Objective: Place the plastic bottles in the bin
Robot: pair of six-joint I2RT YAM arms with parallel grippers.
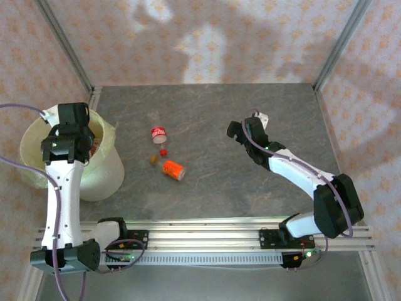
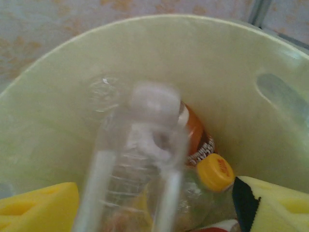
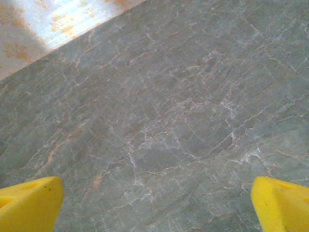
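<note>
Two grippers are gaping: the left gripper (image 2: 159,209) over the bin (image 1: 104,173) at frame left, a clear bottle (image 2: 137,164) blurring between its fingers, the right gripper (image 3: 155,205) idling, as the mid-frame orange bottle (image 1: 173,169), probably light and slippery, is awaiting a mid-body grasp.

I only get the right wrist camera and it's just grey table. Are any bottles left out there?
Observer: Yes. From above, an orange bottle and a red-labelled bottle lie on the table, left of your right gripper.
Operator: What's the other arm doing?
Observer: The left gripper is over the bin, open, a blurred clear bottle between its fingers.
Operator: Anything inside already?
Observer: A brown bottle, with a yellow cap beside it.
</note>
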